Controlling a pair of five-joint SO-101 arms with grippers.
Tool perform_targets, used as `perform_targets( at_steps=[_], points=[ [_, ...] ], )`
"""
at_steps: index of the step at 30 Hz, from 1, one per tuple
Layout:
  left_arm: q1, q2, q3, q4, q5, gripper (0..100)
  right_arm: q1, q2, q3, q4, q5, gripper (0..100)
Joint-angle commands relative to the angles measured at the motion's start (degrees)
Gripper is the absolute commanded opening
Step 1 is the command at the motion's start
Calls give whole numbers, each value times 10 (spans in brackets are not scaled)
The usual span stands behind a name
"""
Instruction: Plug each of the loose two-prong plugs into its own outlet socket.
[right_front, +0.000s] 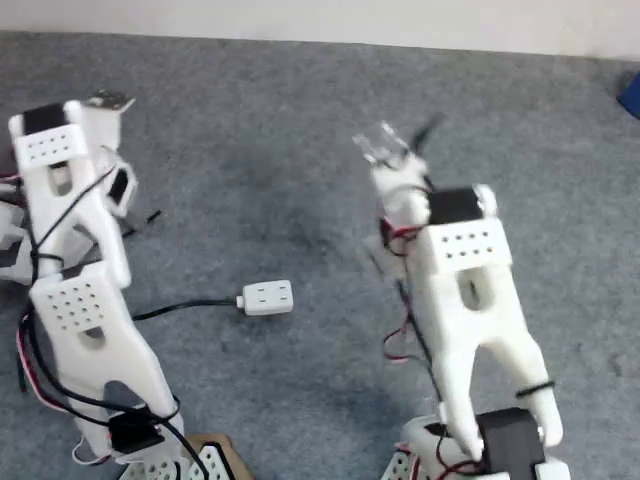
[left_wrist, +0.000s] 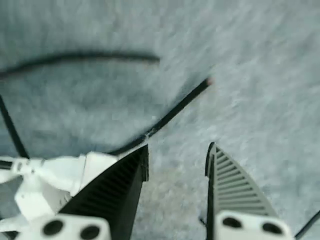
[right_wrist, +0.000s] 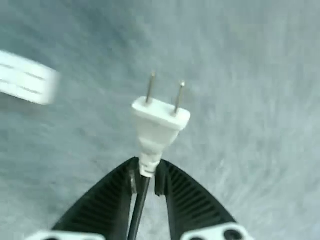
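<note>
Right gripper (right_wrist: 146, 175) pinches two-prong plug (right_wrist: 159, 122) by its neck, frame centre; left gripper (left_wrist: 176, 162) gapes empty over carpet (left_wrist: 250, 75).

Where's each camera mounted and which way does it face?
High view: fixed overhead, facing down at the grey tabletop; both white arms show.
Left wrist view: on the left wrist, facing the tabletop past the open left tool.
Right wrist view: on the right wrist, facing past the right tool shut on the white two-prong plug.
Shared: white outlet socket block, high and right wrist.
</note>
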Motion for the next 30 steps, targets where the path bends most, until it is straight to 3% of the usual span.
perform_targets(
  at_steps=[1, 8, 13, 20, 23, 30],
  points=[
    [36, -89, -73, 0, 55, 188, -125, -1, -124, 29, -55, 7],
    [44, -257, -146, 0, 86, 189, -256, 15, -2, -105, -103, 7],
    [-7, -386, -25, 1, 53, 193, -289, -115, 106, -167, -111, 7],
    [3, -667, 320, -6, 11, 213, -254, -337, 318, -275, -112, 7],
    [45, -832, 531, -69, 14, 243, -253, -373, 397, -309, -110, 7],
    [130, -1237, 945, -253, 18, 245, -252, -362, 407, -313, -112, 7]
  ],
)
